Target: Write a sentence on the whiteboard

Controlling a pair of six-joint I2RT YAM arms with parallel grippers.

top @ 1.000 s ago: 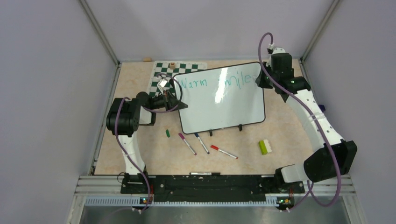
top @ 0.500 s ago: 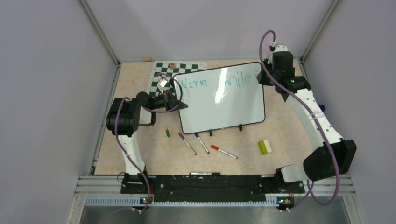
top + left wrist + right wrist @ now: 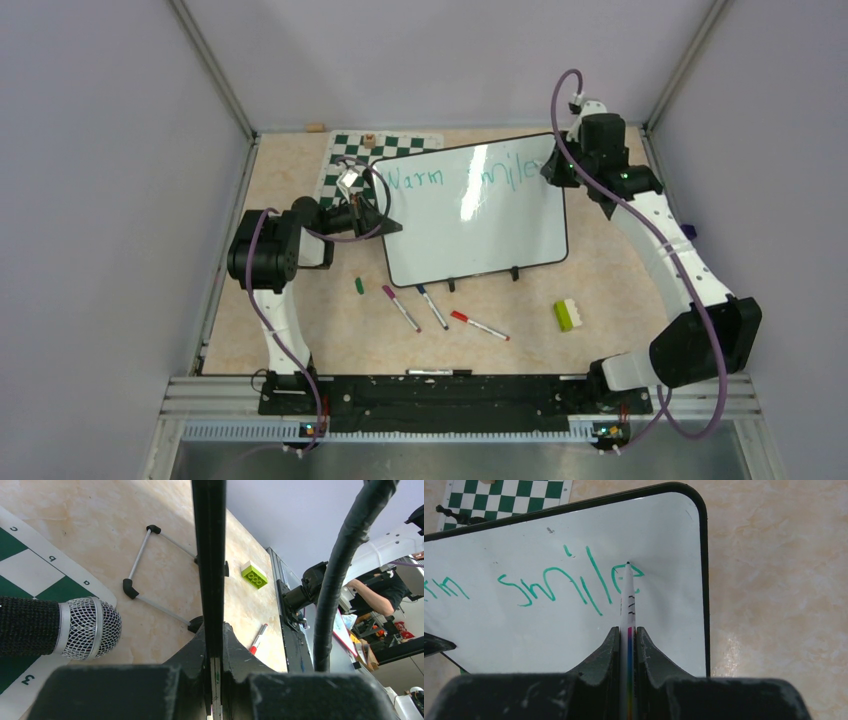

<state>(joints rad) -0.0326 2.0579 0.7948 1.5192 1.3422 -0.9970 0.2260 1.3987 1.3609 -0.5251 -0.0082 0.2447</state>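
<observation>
The whiteboard (image 3: 470, 235) lies tilted on the table, its clips toward the near side. The sentence (image 3: 440, 178) reads "Warm smile" in teal along the top. My left gripper (image 3: 385, 215) is shut on the board's left edge; the left wrist view shows the black rim (image 3: 209, 555) clamped between the fingers (image 3: 240, 650). My right gripper (image 3: 555, 168) is shut on a white marker (image 3: 629, 600). Its tip touches the board (image 3: 664, 630) at the last letter of "smile" (image 3: 569, 582), near the top right corner.
A green-and-white chess mat (image 3: 345, 165) lies under the board's far left corner. Purple (image 3: 400, 307), blue (image 3: 432, 306) and red (image 3: 478, 325) markers, a green cap (image 3: 359, 285) and a green-white block (image 3: 567, 315) lie in front of the board. A mesh-headed microphone (image 3: 75, 627) lies on the mat.
My right gripper shifted a little right and up, then back left over the end of "smile", with the marker in it. The left arm and the board have not moved.
</observation>
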